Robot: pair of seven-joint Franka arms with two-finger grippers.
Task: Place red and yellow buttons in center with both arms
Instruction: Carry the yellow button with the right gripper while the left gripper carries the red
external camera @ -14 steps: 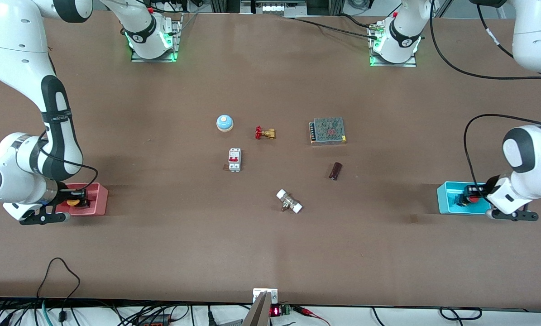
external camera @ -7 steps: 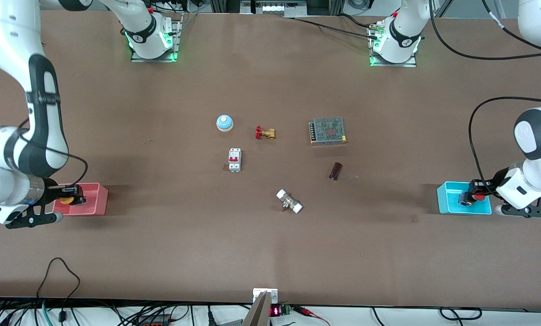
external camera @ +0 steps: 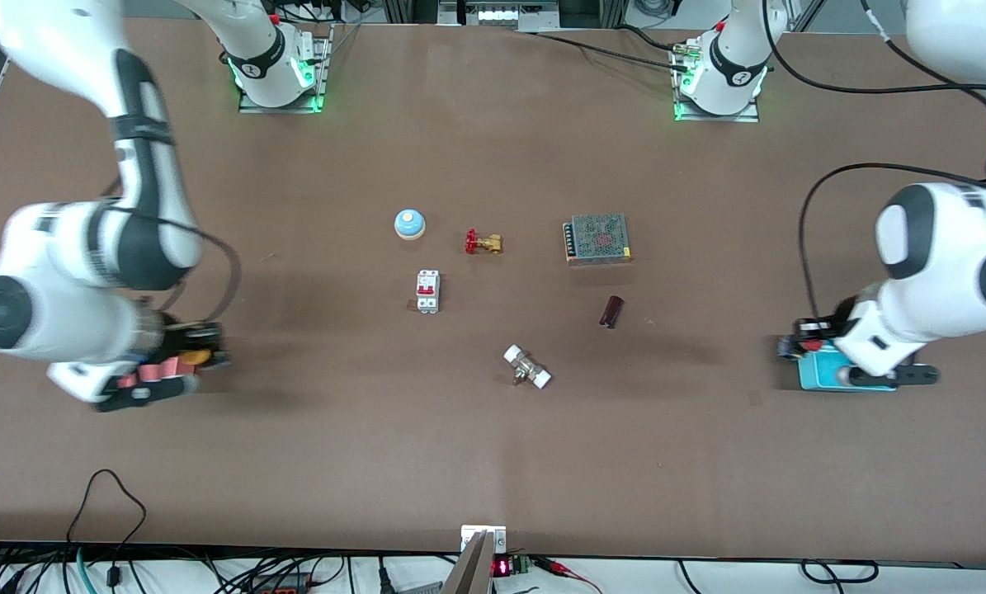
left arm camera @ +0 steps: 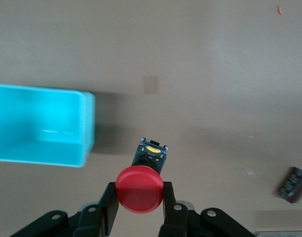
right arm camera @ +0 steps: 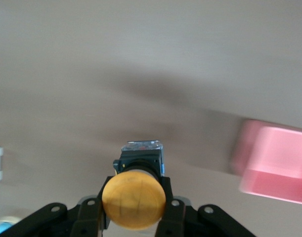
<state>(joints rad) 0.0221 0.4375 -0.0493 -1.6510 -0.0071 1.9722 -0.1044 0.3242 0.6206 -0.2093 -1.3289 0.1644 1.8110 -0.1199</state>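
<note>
My right gripper (external camera: 194, 356) is shut on the yellow button (external camera: 196, 357) and holds it in the air just past the pink bin (external camera: 153, 372), on the side toward the table's middle. In the right wrist view the yellow cap (right arm camera: 134, 198) sits between the fingers (right arm camera: 166, 195), with the pink bin (right arm camera: 274, 168) off to one side. My left gripper (external camera: 799, 346) is shut on the red button (external camera: 807, 345) over the cyan bin's (external camera: 818, 376) inner edge. In the left wrist view the red cap (left arm camera: 140, 189) is clamped between the fingers (left arm camera: 109, 200), beside the empty cyan bin (left arm camera: 42, 126).
Around the table's middle lie a blue-and-white bell (external camera: 409, 223), a red-handled brass valve (external camera: 483, 242), a white and red circuit breaker (external camera: 427, 291), a mesh-topped power supply (external camera: 597, 238), a dark cylinder (external camera: 611, 311) and a white-ended fitting (external camera: 527, 367).
Both grippers have lifted their buttons out of the bins and moved them toward the table's middle, the right arm the farther of the two.
</note>
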